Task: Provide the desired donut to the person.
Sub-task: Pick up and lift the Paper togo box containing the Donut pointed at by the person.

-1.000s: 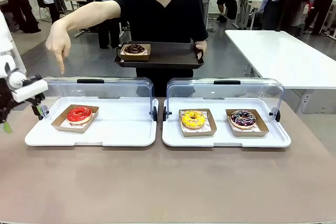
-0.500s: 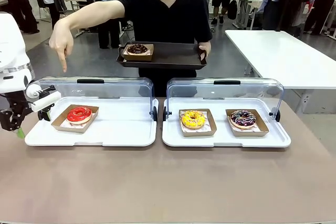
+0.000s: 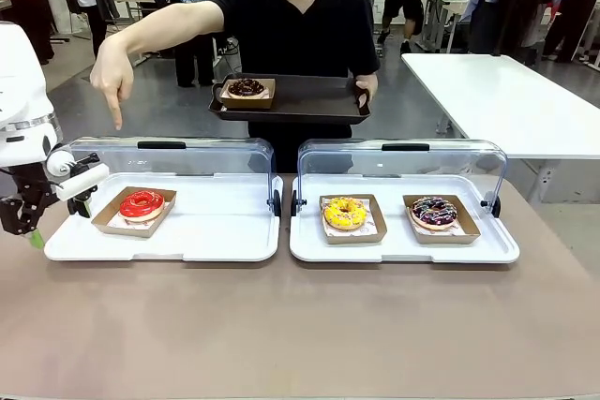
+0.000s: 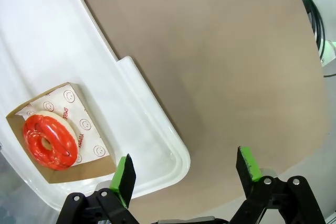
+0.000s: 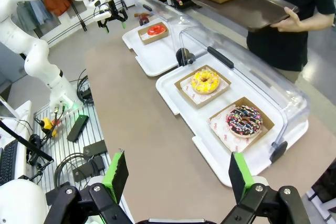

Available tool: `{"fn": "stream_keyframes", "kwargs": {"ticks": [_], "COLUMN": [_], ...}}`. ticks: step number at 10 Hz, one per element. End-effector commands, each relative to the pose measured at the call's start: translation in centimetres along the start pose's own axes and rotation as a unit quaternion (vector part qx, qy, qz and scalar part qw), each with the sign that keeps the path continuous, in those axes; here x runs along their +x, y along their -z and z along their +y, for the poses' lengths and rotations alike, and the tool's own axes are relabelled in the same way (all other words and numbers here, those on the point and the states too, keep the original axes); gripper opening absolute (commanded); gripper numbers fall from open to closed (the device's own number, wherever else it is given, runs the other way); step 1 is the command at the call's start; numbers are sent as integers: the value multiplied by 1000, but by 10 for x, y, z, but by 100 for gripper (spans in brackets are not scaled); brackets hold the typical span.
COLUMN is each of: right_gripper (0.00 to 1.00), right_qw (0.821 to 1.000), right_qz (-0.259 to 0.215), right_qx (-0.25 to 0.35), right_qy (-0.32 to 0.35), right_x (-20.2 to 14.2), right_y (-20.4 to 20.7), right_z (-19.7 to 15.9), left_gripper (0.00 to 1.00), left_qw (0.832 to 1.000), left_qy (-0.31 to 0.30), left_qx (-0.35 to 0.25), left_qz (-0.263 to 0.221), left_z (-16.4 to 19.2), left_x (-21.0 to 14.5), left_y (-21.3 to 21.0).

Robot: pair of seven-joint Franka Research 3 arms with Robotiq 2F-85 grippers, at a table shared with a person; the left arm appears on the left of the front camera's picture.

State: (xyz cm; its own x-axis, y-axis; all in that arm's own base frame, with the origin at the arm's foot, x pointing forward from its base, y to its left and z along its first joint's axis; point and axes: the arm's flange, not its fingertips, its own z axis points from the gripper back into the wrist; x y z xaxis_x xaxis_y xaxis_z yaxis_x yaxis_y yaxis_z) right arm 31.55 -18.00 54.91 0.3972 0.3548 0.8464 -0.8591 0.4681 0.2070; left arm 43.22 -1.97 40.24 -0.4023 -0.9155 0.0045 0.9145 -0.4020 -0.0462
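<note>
Tabletop (image 3: 281, 325): red donut (image 4: 50, 141) near left jaws (spread wide), outside gap; right jaws spread.

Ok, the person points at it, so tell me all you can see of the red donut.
The red donut is a ring with glossy red glaze and an open hole, lying flat. It rests on printed paper in a brown card tray, at the left end of the left white tray, whose clear lid stands open. Nothing else touches it; the open left gripper hovers over that tray's corner.
</note>
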Motion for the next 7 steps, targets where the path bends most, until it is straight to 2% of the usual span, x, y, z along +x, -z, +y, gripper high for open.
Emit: {"fn": "stream_keyframes", "kwargs": {"ticks": [1,3,7], "right_gripper": [100,100,100], "right_qw": [1000,1000,1000], "right_qz": [-12,-12,-12], "right_qx": [4,4,4], "right_qy": [-4,-4,-4], "right_x": [0,0,0], "right_y": [0,0,0], "right_z": [-2,-2,-2], "left_gripper": [100,100,100], "left_qw": [1000,999,998], "left_qy": [0,-13,-30], "left_qx": [1,19,34], "left_qz": [0,38,50], "left_z": [0,19,47], "left_x": [0,0,-12], "left_y": [0,25,43]}}
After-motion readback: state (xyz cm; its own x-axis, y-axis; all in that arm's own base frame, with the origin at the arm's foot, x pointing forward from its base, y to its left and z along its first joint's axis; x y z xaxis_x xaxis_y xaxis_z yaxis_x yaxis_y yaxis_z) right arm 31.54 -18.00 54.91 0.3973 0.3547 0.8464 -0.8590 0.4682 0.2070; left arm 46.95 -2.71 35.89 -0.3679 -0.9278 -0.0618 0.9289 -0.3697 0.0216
